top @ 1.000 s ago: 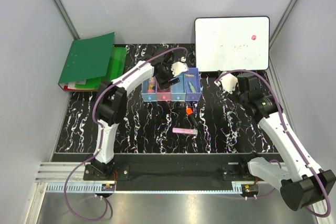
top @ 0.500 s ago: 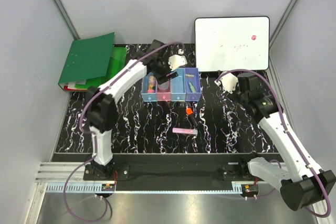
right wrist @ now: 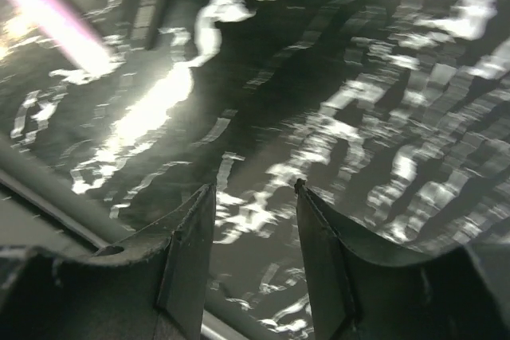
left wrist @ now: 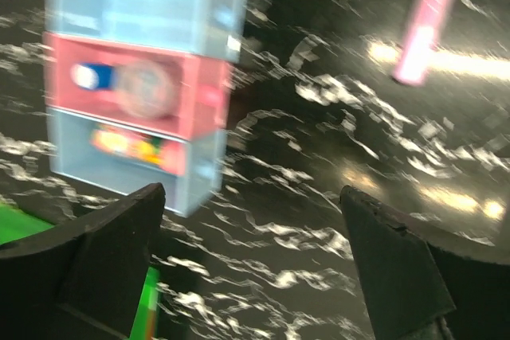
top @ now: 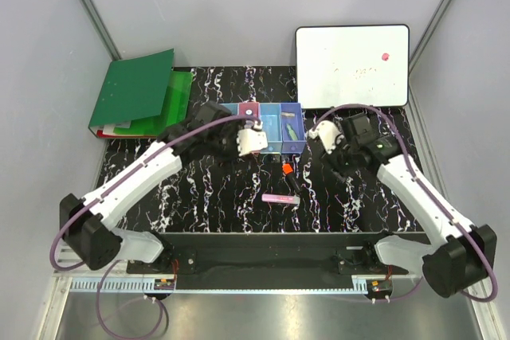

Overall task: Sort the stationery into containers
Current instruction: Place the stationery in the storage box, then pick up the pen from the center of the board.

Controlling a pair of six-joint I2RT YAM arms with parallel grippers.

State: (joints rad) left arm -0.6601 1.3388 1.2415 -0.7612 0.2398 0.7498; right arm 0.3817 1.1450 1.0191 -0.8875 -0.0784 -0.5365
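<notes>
Marker (top: 280,198), pink, light, stiff and slick enough to roll, lies on the table (top: 358,189) near the bins (top: 293,149), so I would pinch mid-barrel, across its width, with my left gripper (left wrist: 251,195), spread wide and empty.

Black white-veined counter (top: 199,197). Row of bins (top: 275,147) at upper centre. Orange-capped stick (top: 288,173) just below bins, pink marker (top: 280,198) below that, apart. Green binders (top: 135,89) upper left. Whiteboard (top: 351,65) upper right at back edge.
</notes>
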